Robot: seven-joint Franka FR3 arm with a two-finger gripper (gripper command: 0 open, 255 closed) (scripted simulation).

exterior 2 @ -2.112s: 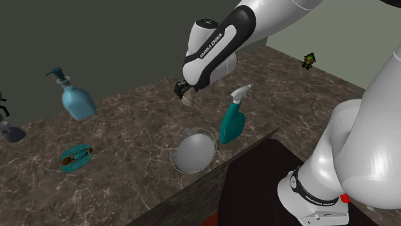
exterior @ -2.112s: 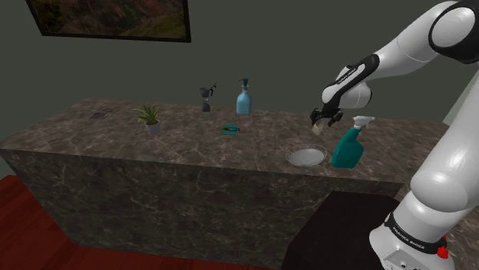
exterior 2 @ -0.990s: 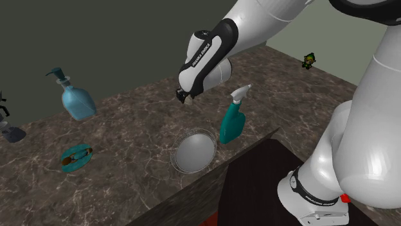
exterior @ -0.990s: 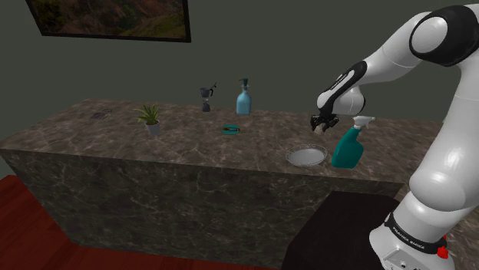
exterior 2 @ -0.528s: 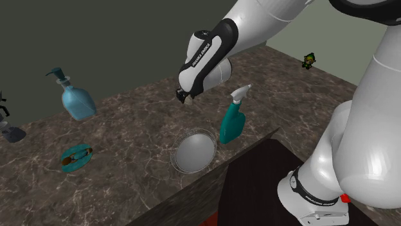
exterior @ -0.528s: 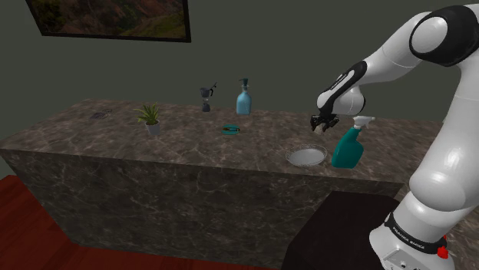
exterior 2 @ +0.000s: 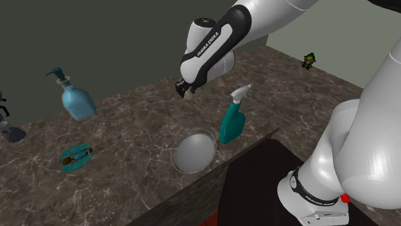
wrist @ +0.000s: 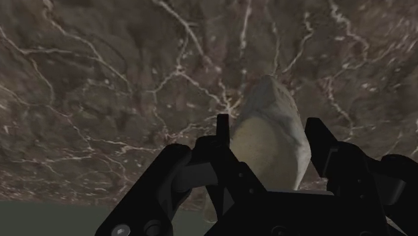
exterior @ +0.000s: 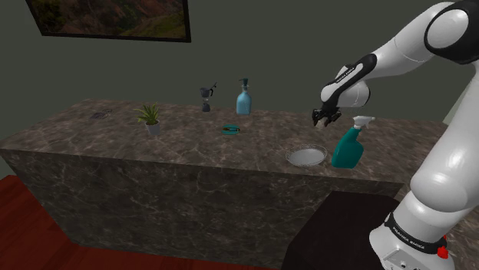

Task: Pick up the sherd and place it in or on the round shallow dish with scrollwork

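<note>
My black gripper [exterior: 321,116] [exterior 2: 182,88] hangs in the air above the dark marble counter, shut on a pale beige sherd [wrist: 271,134]. In the wrist view the gripper [wrist: 268,127] has one finger pressed on each side of the sherd, with veined marble behind it. The round shallow grey dish [exterior: 292,158] [exterior 2: 177,158] lies on the counter near its front edge. The gripper is over bare counter, well toward the wall from the dish.
A teal spray bottle [exterior: 349,147] [exterior 2: 231,123] stands right beside the dish. Further off are a blue pump bottle [exterior: 243,99] [exterior 2: 76,100], a small teal dish [exterior: 230,130] [exterior 2: 75,157], a potted plant [exterior: 150,116], a moka pot [exterior: 206,98] and a small figurine [exterior 2: 310,61].
The gripper has risen a little with the sherd still held, and the forearm has tilted up. Everything on the counter has stayed put.
</note>
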